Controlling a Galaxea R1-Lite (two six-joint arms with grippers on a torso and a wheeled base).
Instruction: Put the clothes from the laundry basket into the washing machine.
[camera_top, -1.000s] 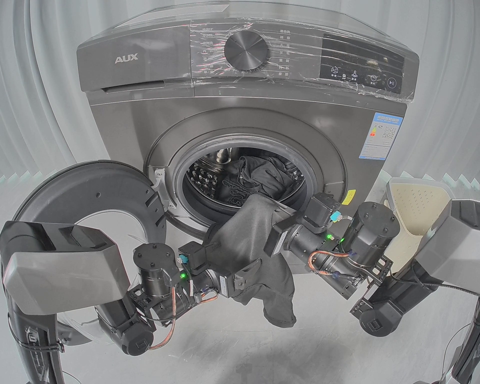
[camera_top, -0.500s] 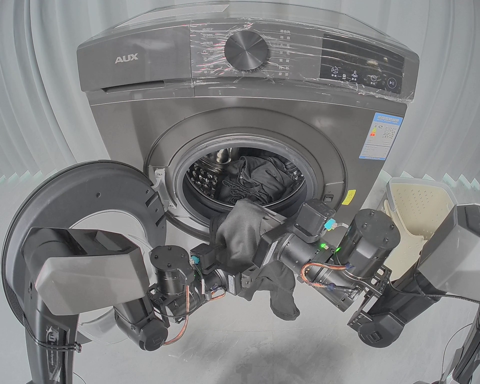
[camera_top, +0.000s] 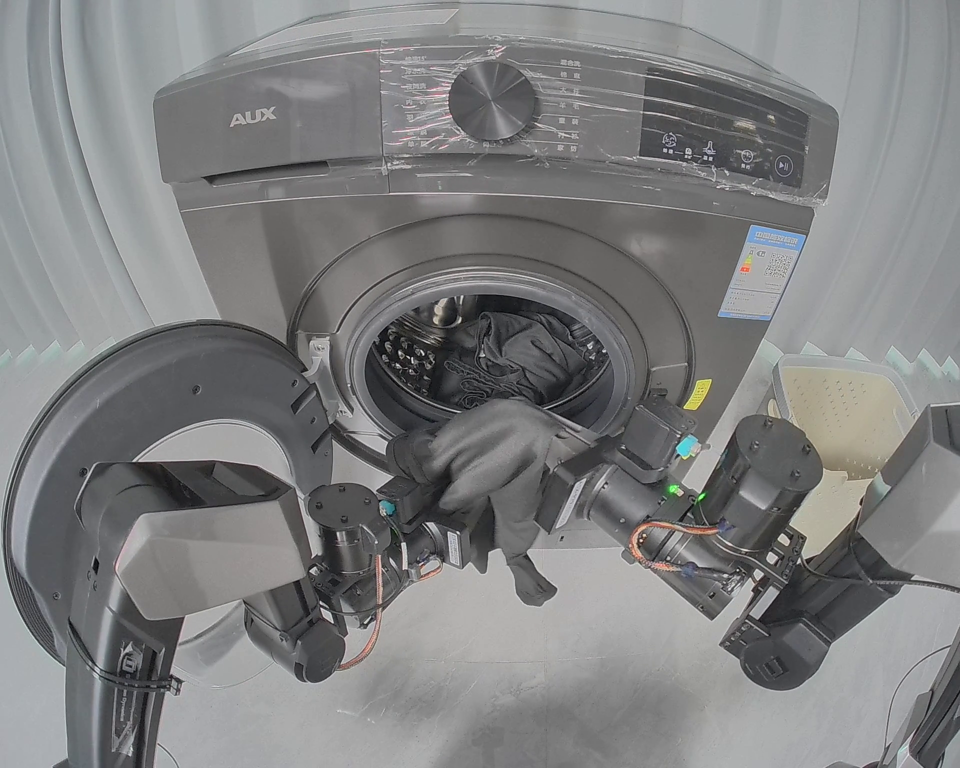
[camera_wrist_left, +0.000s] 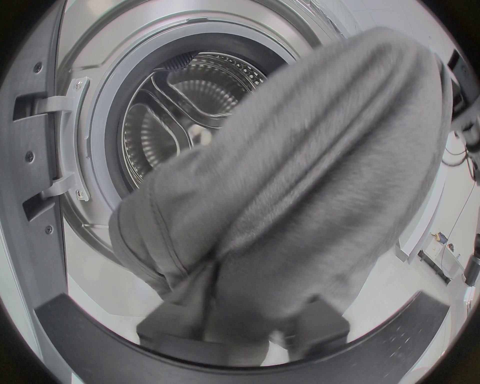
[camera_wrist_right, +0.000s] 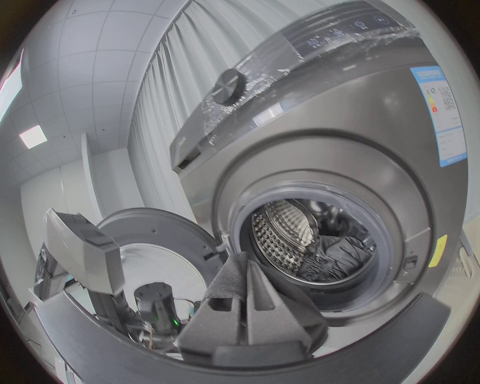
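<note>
A dark grey garment (camera_top: 490, 450) is bunched at the lower rim of the washing machine's drum opening (camera_top: 372, 330), with one end dangling toward the floor. My left gripper (camera_top: 468, 538) sits under the garment and is closing on it. The cloth (camera_wrist_left: 300, 175) drapes over that gripper (camera_wrist_left: 240, 322) in the left wrist view. My right gripper (camera_top: 548, 472) is shut on the garment's right side, pinching a fold (camera_wrist_right: 227, 277) between its fingers (camera_wrist_right: 270, 320). Dark clothes (camera_top: 520, 355) lie inside the drum. The cream laundry basket (camera_top: 840, 420) stands at the right.
The round machine door (camera_top: 170, 400) hangs wide open on the left, close to my left arm. The control panel and dial (camera_top: 492, 100) sit on top under plastic film. Bare grey floor (camera_top: 560, 680) lies in front of the machine.
The left gripper has moved down a little and is now closing on the garment. It now bunches on the lower rim and hangs much less low. The left arm has shifted to the right.
</note>
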